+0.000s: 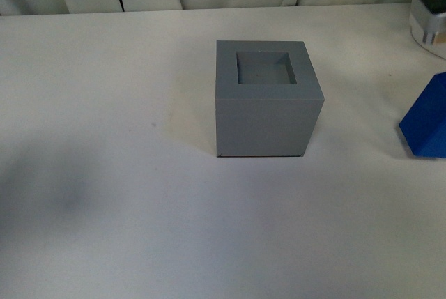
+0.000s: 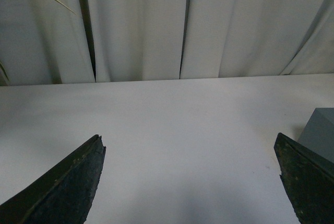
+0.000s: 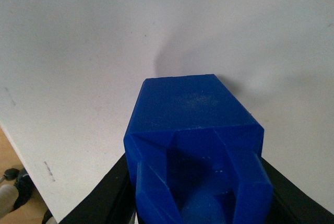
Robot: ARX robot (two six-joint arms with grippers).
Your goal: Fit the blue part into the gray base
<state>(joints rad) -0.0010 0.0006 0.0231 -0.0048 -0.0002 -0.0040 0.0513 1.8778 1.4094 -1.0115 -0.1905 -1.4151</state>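
The gray base (image 1: pixel 268 100) stands on the white table near the middle of the front view, its square recess facing up and empty. At the right edge of that view a corner of the blue part (image 1: pixel 426 121) shows, to the right of the base. In the right wrist view my right gripper (image 3: pixel 201 203) is shut on the blue part (image 3: pixel 190 125), its black fingers (image 3: pixel 107 198) pressing both sides near the handle end. My left gripper (image 2: pixel 190 182) is open over bare table, with an edge of the gray base (image 2: pixel 319 132) just beyond one finger.
A white plant pot sits at the back right of the table. White curtains (image 2: pixel 156 25) hang behind the table's far edge. In the right wrist view the table's edge (image 3: pixel 31 161) runs close by, with floor beyond it.
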